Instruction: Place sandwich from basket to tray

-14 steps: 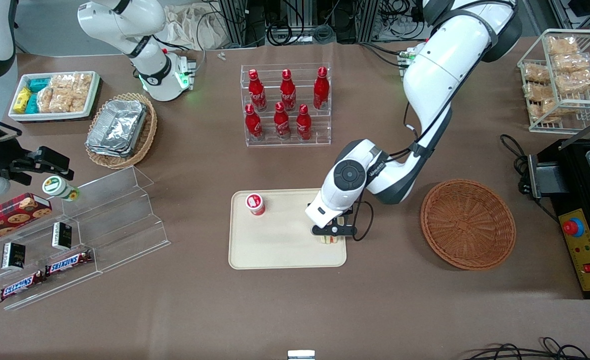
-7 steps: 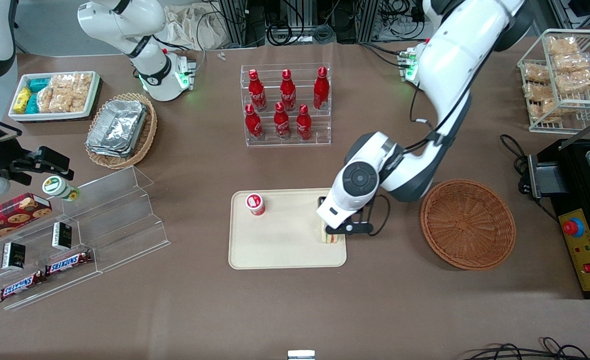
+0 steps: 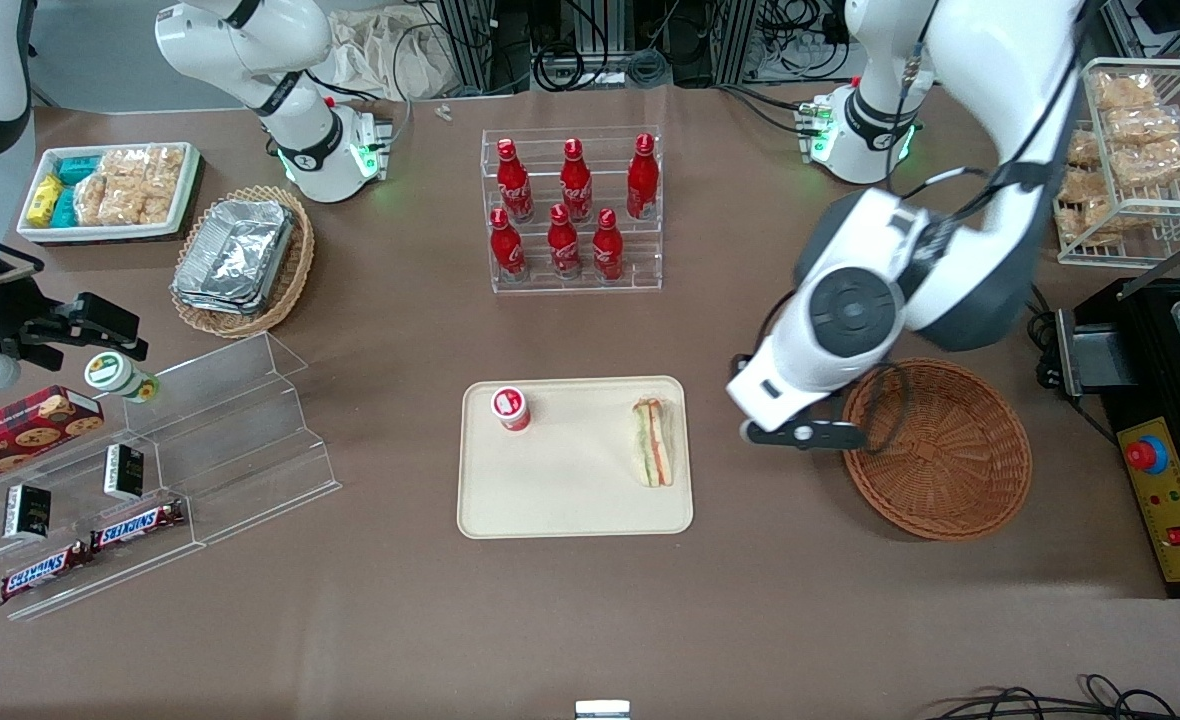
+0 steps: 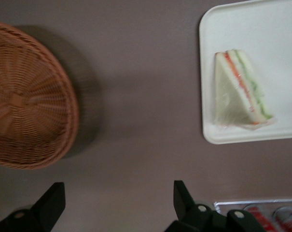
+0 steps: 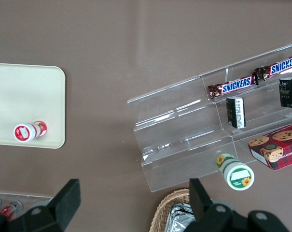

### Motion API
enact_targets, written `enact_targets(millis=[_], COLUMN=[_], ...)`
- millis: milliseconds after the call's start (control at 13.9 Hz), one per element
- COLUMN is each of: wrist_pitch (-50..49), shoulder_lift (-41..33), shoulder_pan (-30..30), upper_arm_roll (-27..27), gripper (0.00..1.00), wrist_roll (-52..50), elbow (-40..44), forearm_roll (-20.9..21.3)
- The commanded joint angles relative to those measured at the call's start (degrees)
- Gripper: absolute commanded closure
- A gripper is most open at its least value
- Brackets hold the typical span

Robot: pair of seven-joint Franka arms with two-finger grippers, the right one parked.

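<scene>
The sandwich (image 3: 653, 441) (image 4: 240, 90), a white wedge with orange-red and green layers, lies on the cream tray (image 3: 570, 500) (image 4: 281, 29) near the tray's edge that faces the basket. The round reddish-brown wicker basket (image 3: 935, 448) (image 4: 27, 104) holds nothing that I can see. My left gripper (image 3: 800, 435) (image 4: 118, 200) hangs open and holding nothing above the bare table between tray and basket, clear of the sandwich.
A small red-capped cup (image 3: 511, 408) stands on the tray. A clear rack of red bottles (image 3: 572, 210) stands farther from the front camera. Clear stepped shelves with snacks (image 3: 150, 470) are toward the parked arm's end. A black box with a red button (image 3: 1165, 480) sits beside the basket.
My gripper has let go of the sandwich, which now lies on the tray, and has risen and drawn away toward the basket.
</scene>
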Motion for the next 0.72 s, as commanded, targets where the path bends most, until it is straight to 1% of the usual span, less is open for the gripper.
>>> enact_targets(millis=[0, 288, 432, 649], wrist_pitch=[-3.68, -5.36, -5.36, -6.06], shoulder_lift=[-5.56, -11.1, -13.38, -14.36], shoulder_pan=[5.36, 11.43, 14.6, 16.98], upper_arm_roll=[-0.44, -0.27, -0.35, -0.09], gripper=[0.01, 0.01, 0.01, 0.01], wrist_roll=[8.77, 14.15, 14.34, 14.25], elbow=[-1.61, -1.52, -1.44, 0.4], forearm_roll=[-1.09, -1.0, -1.0, -1.0])
